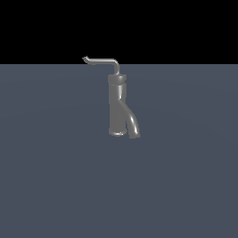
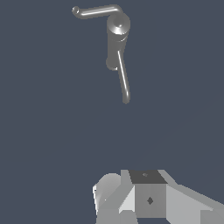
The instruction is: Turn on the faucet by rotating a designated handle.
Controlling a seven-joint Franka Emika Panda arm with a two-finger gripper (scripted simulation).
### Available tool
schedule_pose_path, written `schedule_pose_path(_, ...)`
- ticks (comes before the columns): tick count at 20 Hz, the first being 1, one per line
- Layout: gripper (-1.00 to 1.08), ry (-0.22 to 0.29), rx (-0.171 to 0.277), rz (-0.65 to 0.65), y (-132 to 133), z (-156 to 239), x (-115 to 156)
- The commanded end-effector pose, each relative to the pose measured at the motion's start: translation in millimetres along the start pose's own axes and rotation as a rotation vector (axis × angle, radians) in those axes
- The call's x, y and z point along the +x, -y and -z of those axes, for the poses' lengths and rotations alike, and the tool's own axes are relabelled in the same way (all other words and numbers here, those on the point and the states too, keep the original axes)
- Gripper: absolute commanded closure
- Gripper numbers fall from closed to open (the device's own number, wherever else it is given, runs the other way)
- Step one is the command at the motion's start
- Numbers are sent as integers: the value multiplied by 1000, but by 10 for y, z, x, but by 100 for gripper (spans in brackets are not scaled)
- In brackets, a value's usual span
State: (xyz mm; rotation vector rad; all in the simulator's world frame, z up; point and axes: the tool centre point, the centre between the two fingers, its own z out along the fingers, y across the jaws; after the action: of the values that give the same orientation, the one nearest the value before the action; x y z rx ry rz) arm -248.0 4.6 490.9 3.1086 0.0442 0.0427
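The faucet (image 1: pixel 116 104) stands upright on the flat grey-blue floor, a grey cylinder with a darker collar and a curved spout (image 1: pixel 133 124) branching off low toward the exterior view's right. The handle (image 1: pixel 103 60), a thin L-shaped rod with an upturned tip, rises from the top and points to the exterior view's left. The wrist view looks down on the faucet (image 2: pixel 118 26), its handle (image 2: pixel 94 11) and spout (image 2: pixel 124 81) from a distance. Only blocky grey parts of my gripper (image 2: pixel 148 199) show at that picture's edge, well apart from the faucet. Its fingertips are hidden.
The floor (image 1: pixel 56 176) is a plain grey-blue surface with nothing else standing on it. Black background lies beyond its far edge. The arm does not appear in the exterior view.
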Motion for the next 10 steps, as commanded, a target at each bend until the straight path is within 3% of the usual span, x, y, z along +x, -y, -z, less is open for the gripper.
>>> schedule_pose_path(1,108,0,0,0,0,0,0)
schedule_pose_path(10,108,-27,41,-48,-143,97,21)
